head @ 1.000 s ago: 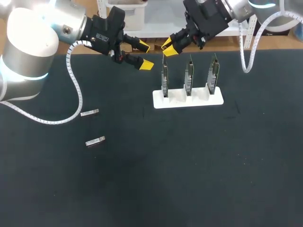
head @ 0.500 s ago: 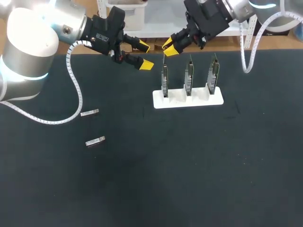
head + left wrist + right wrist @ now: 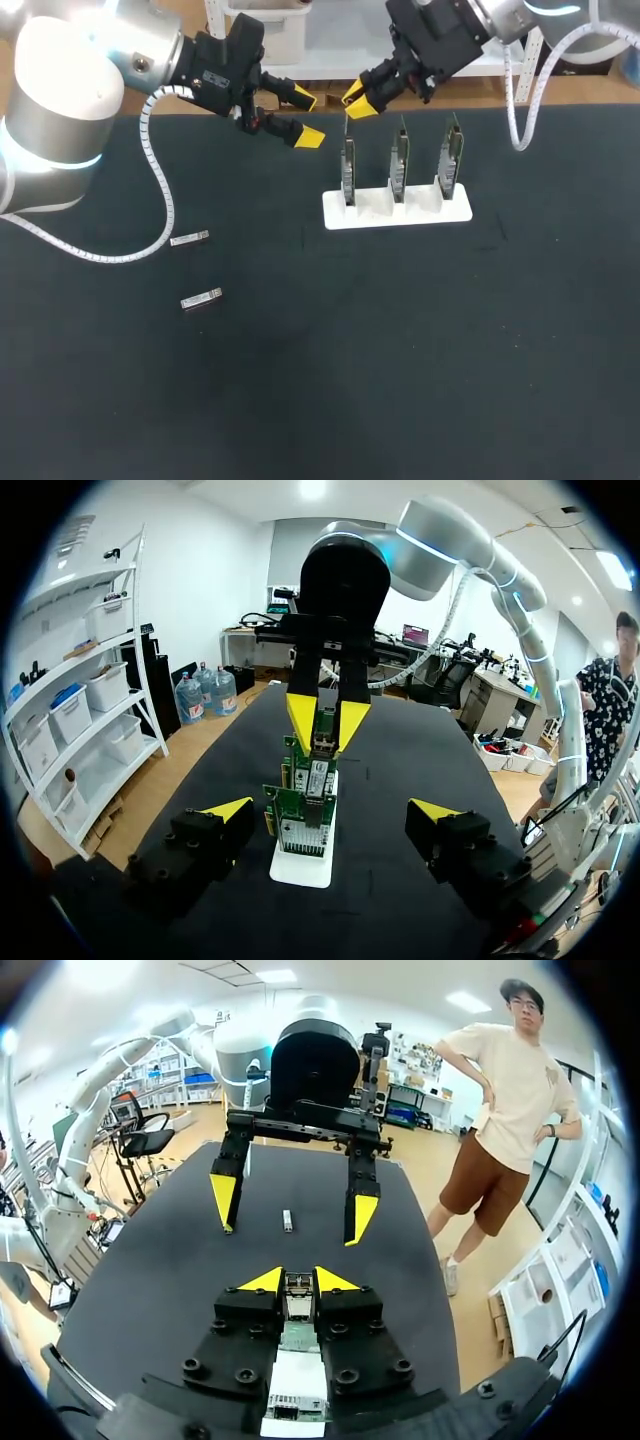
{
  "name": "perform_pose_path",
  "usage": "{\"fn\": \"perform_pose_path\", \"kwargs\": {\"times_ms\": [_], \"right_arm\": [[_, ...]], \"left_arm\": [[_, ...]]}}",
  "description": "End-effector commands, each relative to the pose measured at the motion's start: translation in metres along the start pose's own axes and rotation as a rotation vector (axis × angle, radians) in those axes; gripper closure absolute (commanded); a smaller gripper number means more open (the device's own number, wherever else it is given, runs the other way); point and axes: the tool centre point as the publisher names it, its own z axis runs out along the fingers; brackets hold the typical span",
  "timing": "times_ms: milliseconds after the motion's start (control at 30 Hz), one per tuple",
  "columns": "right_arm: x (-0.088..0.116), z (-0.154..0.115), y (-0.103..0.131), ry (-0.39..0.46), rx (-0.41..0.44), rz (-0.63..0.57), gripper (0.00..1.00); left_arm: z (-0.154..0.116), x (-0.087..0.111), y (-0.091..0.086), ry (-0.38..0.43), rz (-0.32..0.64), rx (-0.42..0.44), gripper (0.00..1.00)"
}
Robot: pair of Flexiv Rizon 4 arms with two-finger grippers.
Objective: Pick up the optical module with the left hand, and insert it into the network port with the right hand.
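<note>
worktop [image 3: 400, 380]: carries white rack [image 3: 400, 212] | left end effector [image 3: 308, 118]: spread, empty | right end effector [image 3: 358, 102]: pinching optical module [image 3: 297, 1307] at top edge of leftmost board [image 3: 348, 170] | handling: module likely light, rigid, slick metal; grip flat sides, leave nose free

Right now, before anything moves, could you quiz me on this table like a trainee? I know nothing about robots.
1. True or false: the left claw is holding something.
2. How many loose pieces lie on the black table? A one, B two, C four.
3. Fill in: the right claw is above the ___most of the three boards in the white stand.

Key
1. False: its fingers are open and empty.
2. B: two optical modules, one nearer, one farther.
3. Left: the claw grips a third module over the left board.
</note>
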Motion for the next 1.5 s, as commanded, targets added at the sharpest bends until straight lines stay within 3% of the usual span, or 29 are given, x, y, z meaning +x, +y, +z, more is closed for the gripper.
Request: {"fn": "perform_pose_path", "kwargs": {"times_ms": [33, 1500], "right_arm": [[-0.0003, -0.0018, -0.0003, -0.004, -0.002, -0.004, 1.0], [0.0011, 0.0031, 0.002, 0.021, 0.002, -0.028, 1.0]], "left_arm": [[0.0009, -0.0017, 0.0011, 0.008, -0.004, 0.0, 0.0], [0.0009, -0.0017, 0.0011, 0.008, -0.004, 0.0, 0.0]]}}
